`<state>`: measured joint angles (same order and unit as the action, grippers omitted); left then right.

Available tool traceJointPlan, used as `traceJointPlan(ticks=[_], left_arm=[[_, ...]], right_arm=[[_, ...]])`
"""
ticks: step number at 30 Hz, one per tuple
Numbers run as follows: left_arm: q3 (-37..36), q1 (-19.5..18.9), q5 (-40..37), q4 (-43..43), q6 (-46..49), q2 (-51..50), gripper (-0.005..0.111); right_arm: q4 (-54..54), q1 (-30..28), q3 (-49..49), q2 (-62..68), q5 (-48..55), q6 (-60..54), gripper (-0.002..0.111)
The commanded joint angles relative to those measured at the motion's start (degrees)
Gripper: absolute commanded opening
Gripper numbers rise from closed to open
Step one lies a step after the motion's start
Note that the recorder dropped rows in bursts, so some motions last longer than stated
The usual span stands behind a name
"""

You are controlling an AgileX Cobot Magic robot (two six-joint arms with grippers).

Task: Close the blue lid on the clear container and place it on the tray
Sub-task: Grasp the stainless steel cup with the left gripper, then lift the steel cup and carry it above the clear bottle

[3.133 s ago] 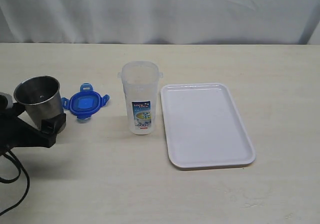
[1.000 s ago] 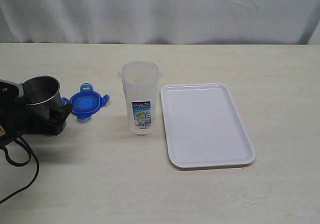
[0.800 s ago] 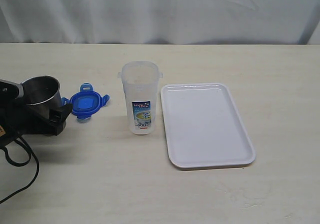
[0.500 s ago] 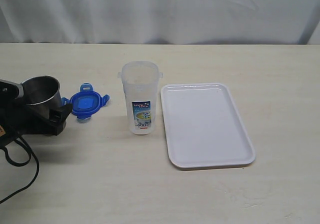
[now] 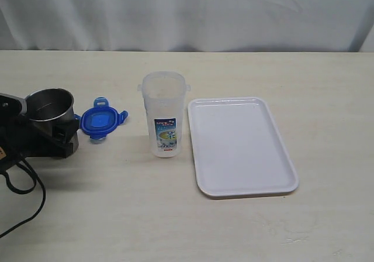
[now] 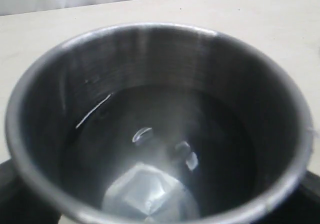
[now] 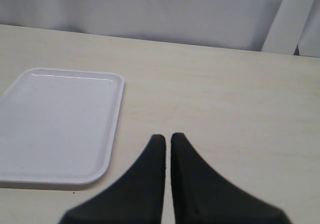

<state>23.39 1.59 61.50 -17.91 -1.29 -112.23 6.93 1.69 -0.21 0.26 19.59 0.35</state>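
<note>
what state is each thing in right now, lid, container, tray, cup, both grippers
blue lid: off, lying flat on the table
clear container: upright, open, looks empty
tray: flat, nothing on it
steel cup: upright, clear liquid inside
left gripper: jaws around the steel cup, grip unclear
right gripper: jaws shut, holding nothing

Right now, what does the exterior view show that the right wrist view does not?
Only the exterior view shows the lid, the container and the cup held by the left gripper. Only the right wrist view shows the right gripper, shut and empty. Both show the tray and the table.
</note>
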Motion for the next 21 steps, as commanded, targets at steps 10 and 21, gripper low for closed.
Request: traceJointPlan(ticks=[10, 21], left_arm=[[0.3, 0.44, -0.9, -0.43, -4.01, 0.03, 0.0], [0.3, 0.44, -1.8, -4.51, -6.32, 7.97, 0.0]], right_arm=[[-0.33, -0.23, 0.21, -0.26, 0.05, 0.04, 0.005], [-0.33, -0.23, 0.21, -0.26, 0.05, 0.04, 0.005]])
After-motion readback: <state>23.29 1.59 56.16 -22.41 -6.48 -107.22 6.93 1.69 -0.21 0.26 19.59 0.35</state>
